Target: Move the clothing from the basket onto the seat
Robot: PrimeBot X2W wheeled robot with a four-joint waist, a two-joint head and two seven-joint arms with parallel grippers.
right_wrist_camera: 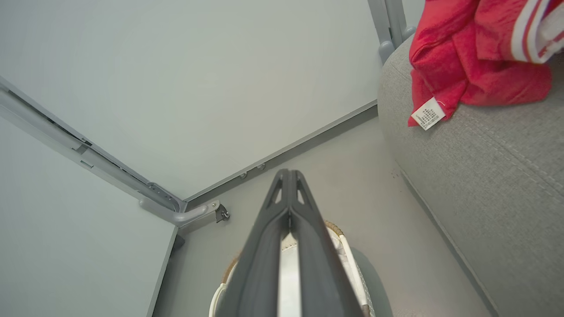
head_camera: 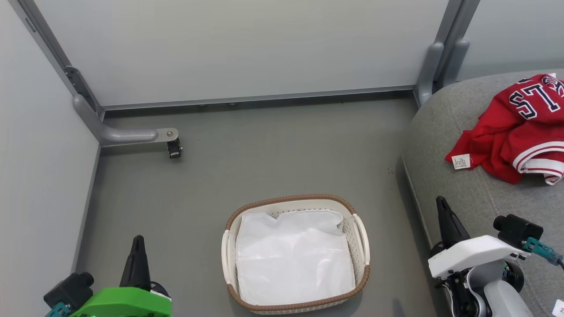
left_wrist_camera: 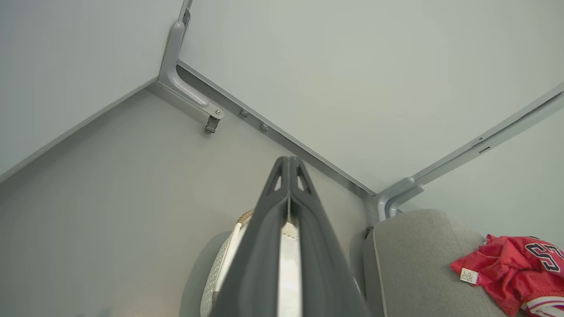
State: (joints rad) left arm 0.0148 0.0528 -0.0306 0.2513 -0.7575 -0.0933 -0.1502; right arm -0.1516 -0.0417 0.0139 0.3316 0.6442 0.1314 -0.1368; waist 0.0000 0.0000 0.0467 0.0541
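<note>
The red clothing (head_camera: 520, 132) with white trim and navy lettering lies crumpled on the grey seat (head_camera: 462, 198) at the right; it also shows as clothing (left_wrist_camera: 511, 273) and clothing (right_wrist_camera: 467, 57) on the seat (left_wrist_camera: 410, 273) (right_wrist_camera: 506, 185). The white basket (head_camera: 361, 237) with a brown rim stands on the floor at centre, holding just a white liner sheet (head_camera: 293, 259). My left gripper (head_camera: 138, 241) is at the lower left, shut, holding nothing. My right gripper (head_camera: 440, 203) is at the lower right beside the seat's edge, shut and empty. In both wrist views the fingertips (left_wrist_camera: 288, 165) (right_wrist_camera: 288, 178) meet above the basket (left_wrist_camera: 229, 255) (right_wrist_camera: 341, 237).
Pale wall panels enclose the grey floor (head_camera: 246, 167) on the left and back. A grey frame foot with a small caster (head_camera: 174, 147) juts out from the left corner. A second frame post (head_camera: 434, 70) stands by the seat's far corner.
</note>
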